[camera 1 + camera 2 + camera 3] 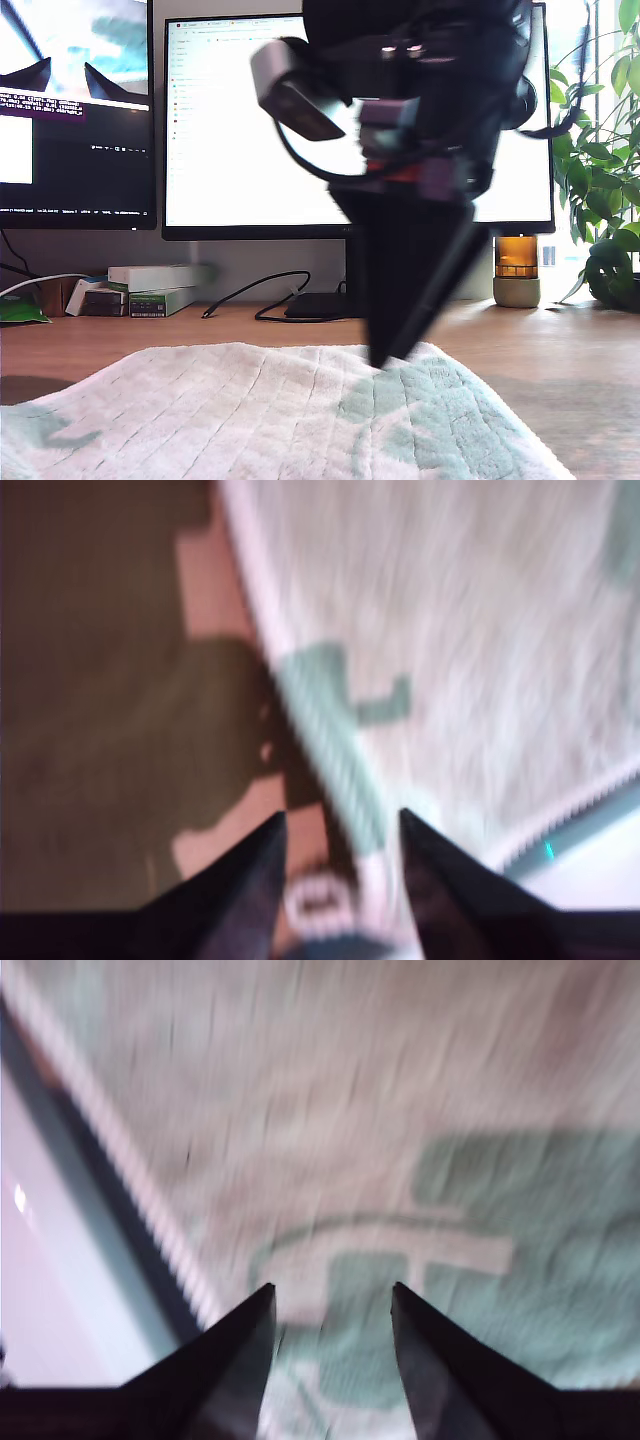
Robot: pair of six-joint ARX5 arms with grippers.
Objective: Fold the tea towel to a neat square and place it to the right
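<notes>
The tea towel [250, 410] is lying spread flat on the wooden desk [560, 340], in front of two monitors [240, 120]; one arm is coming down blurred over its far edge, but I cannot tell which arm it is. My first gripper [340, 825] is hanging with jaws spread over the towel's corded edge [330, 750]; my second gripper [330, 1295] is also standing spread, above a green patch [520, 1250] of the cloth; neither is pinching anything.
</notes>
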